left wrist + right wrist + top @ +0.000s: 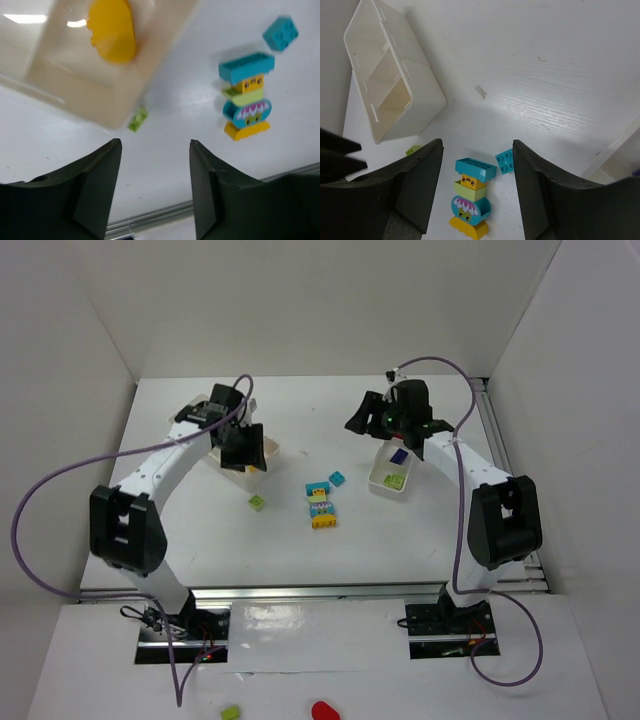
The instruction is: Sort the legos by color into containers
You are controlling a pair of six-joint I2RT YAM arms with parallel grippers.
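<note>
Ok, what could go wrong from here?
The stack joins cyan, orange, lime and yellow bricks; lifted whole, it would likely land mixed in one tray. The lime brick lies close to the left tray, so the left tool might bump that tray.

The right hand (476, 150), fingers apart, frames a lego stack (471, 200) — white tray (420, 100) upper left.
</note>
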